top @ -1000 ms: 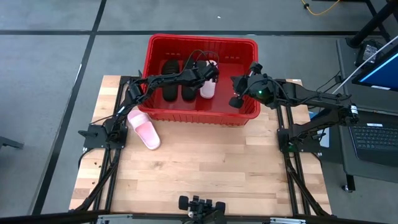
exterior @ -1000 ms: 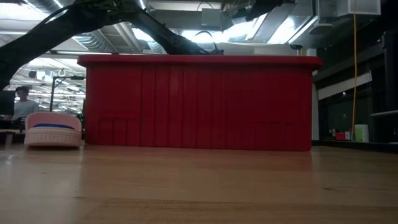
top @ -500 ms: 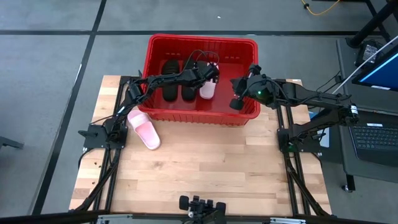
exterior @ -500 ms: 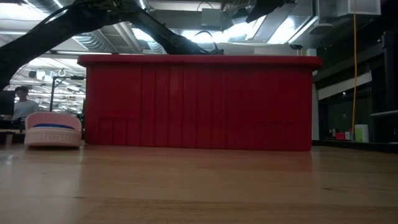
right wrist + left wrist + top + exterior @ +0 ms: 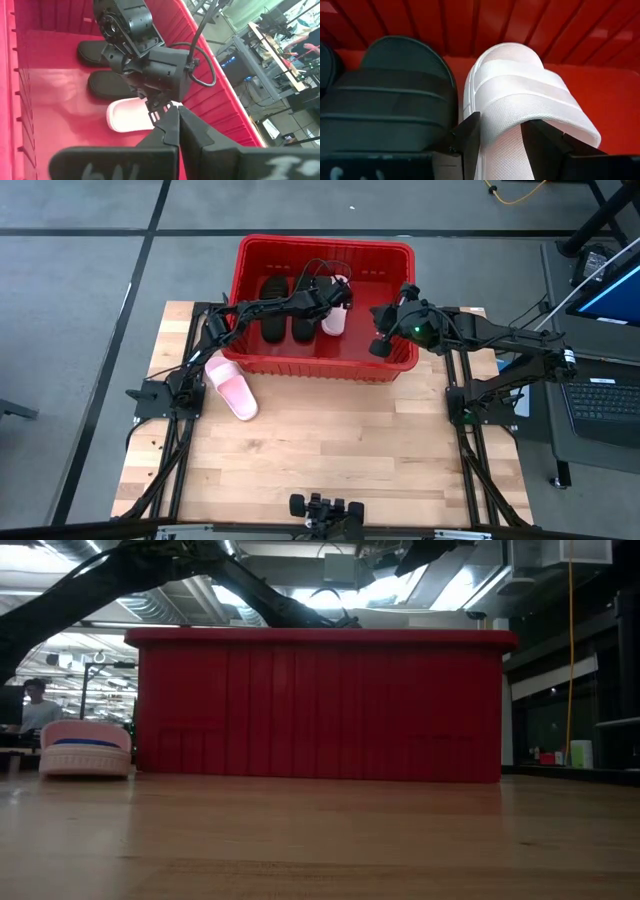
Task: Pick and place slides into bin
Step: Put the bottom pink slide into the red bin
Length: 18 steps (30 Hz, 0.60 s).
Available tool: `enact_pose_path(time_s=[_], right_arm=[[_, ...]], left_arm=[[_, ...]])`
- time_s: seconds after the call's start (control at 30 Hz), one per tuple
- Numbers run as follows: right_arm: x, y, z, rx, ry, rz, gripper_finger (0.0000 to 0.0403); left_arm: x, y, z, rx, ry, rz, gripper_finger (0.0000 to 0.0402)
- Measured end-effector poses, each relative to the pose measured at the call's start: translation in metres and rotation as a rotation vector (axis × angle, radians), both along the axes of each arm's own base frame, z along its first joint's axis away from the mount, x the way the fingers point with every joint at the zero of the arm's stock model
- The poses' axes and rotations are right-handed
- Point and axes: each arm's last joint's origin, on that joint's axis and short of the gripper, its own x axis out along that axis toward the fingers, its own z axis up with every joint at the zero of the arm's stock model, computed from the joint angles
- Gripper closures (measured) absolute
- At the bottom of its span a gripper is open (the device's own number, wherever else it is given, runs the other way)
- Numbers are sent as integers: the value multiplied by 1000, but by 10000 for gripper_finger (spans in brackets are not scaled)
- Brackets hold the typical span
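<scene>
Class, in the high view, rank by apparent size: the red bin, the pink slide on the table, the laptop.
1. Bin
2. Laptop, cut by the frame edge, so only its visible part counts
3. Pink slide

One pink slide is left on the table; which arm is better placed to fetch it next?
Left, probably. The pink slide on the table lies beside the left arm's base, though the left gripper is in the bin clamping the other pink slide. The right gripper is shut, far across.

A: Setting? Robotics lab or workshop, open-plan.
B: Agreed. Wooden bench on grey floor; exposed ceiling ducts; laptop alongside; person seated at a far desk; more cluttered workstations behind.
</scene>
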Motion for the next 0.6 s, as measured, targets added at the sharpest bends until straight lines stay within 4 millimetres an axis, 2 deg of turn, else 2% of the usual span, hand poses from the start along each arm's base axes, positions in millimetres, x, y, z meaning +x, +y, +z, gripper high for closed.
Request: enact_pose_path(time_s=[0.27, 0.6], right_arm=[[1, 7, 0, -2, 2, 27, 398], [2, 15, -1, -3, 21, 61, 398]], left_arm=[[2, -6, -3, -30, 27, -55, 262], [3, -8, -5, -18, 216, -227, 243]])
